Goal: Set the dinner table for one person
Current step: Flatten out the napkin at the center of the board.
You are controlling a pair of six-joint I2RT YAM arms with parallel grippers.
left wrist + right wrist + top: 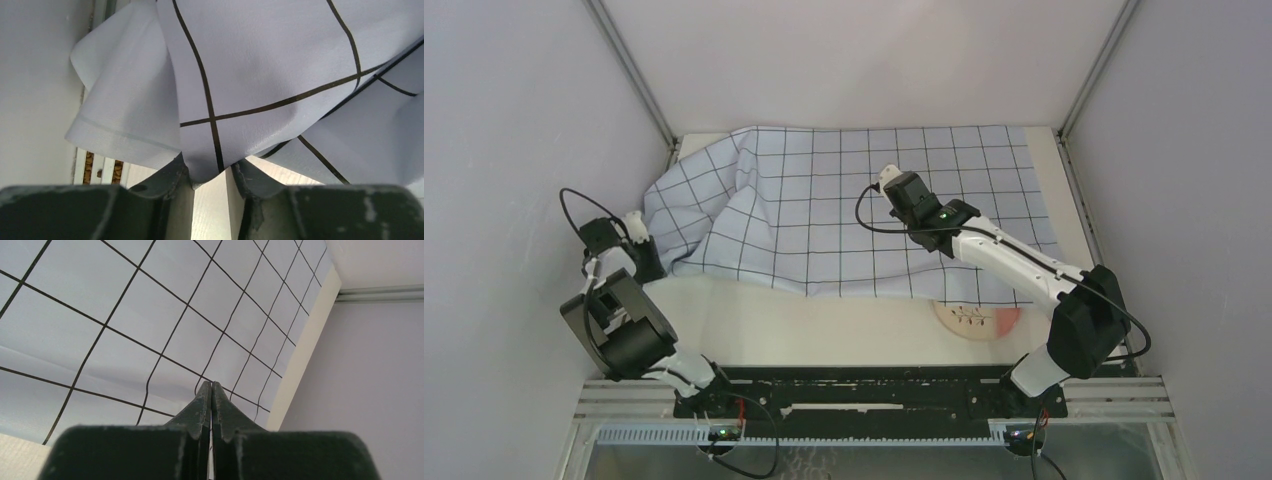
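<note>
Cloth (874, 210) covers the far worktop (804, 330), bunched at left. The left gripper (211, 172) is nearly closed around a hanging fold; the right gripper (210, 385) is shut, probably pinching the cloth. Best to clamp the fold fully, then pull outward evenly.
</note>
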